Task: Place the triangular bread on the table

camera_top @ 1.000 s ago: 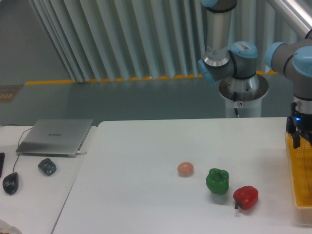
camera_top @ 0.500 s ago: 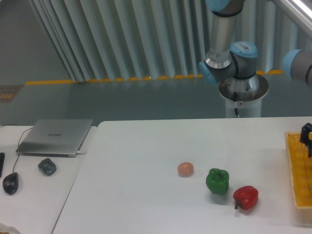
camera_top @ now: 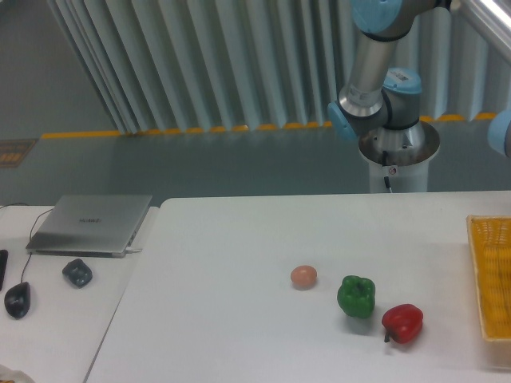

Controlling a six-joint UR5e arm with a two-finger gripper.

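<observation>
We cannot see the gripper or the bread, so its grip is unknown. We should aim for bare table [camera_top: 231, 263] left of the ball [camera_top: 303, 277], away from the yellow basket [camera_top: 489, 275] at the right edge.

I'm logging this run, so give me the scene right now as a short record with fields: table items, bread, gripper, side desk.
table items: pinkish ball, green pepper, red pepper, yellow basket at right edge
bread: not visible
gripper: out of frame; only arm base and arm joints show
side desk: grey laptop, closed; three dark small objects
</observation>
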